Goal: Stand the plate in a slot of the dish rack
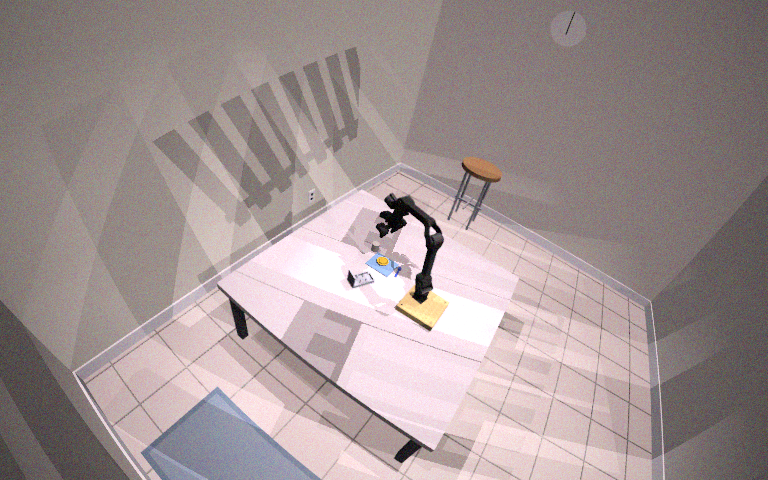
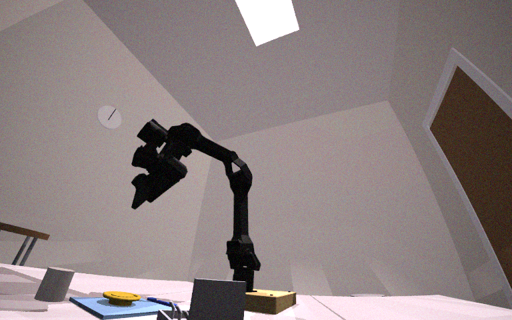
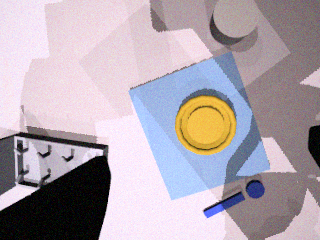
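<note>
A yellow plate (image 1: 382,260) (image 2: 121,297) (image 3: 206,124) lies flat on a blue mat (image 1: 387,271) (image 2: 94,304) (image 3: 158,111) on the table (image 1: 396,367). The small grey dish rack (image 1: 360,278) (image 2: 216,298) (image 3: 48,158) stands just beside the mat, with its rails empty. My gripper (image 1: 383,229) (image 2: 137,201) is open and empty. It hangs high above the table, tilted down over the plate. In the wrist view its dark fingers frame the left and right edges, and the plate lies between them far below.
A grey cup (image 1: 375,246) (image 2: 55,283) (image 3: 234,16) stands beyond the mat. A blue pen (image 1: 397,271) (image 2: 160,301) (image 3: 234,200) lies at the mat's edge. The arm stands on a wooden base (image 1: 421,307) (image 2: 269,300). A stool (image 1: 481,169) stands off the table.
</note>
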Action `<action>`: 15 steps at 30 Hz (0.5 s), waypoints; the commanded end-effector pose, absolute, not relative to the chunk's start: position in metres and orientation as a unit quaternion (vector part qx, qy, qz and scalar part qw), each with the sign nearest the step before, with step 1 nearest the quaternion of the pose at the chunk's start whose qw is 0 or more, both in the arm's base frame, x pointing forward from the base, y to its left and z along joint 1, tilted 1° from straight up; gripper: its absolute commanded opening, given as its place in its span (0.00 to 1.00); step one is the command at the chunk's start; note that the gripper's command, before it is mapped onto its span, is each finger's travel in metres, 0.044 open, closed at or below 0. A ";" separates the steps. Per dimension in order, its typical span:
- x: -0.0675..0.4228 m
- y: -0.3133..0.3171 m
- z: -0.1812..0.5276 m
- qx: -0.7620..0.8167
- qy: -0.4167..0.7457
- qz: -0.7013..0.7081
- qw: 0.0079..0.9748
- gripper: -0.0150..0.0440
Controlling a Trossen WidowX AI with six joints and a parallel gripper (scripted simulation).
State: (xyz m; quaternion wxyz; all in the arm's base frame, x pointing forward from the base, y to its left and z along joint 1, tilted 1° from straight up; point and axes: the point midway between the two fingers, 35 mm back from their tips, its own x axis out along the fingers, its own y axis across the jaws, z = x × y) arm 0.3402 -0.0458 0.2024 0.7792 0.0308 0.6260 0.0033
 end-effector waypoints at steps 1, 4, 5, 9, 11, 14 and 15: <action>0.333 -0.046 0.193 -0.013 0.656 0.025 0.754 0.93; 0.326 -0.046 0.186 -0.046 0.680 0.045 0.730 0.93; 0.323 -0.047 0.184 -0.057 0.688 0.052 0.722 0.93; 0.320 -0.047 0.181 -0.073 0.699 0.063 0.709 0.93; 0.320 -0.047 0.181 -0.073 0.699 0.063 0.709 0.93; 0.324 -0.048 0.161 -0.073 0.699 0.063 0.709 0.93; 0.327 -0.049 0.146 -0.073 0.698 0.063 0.709 0.93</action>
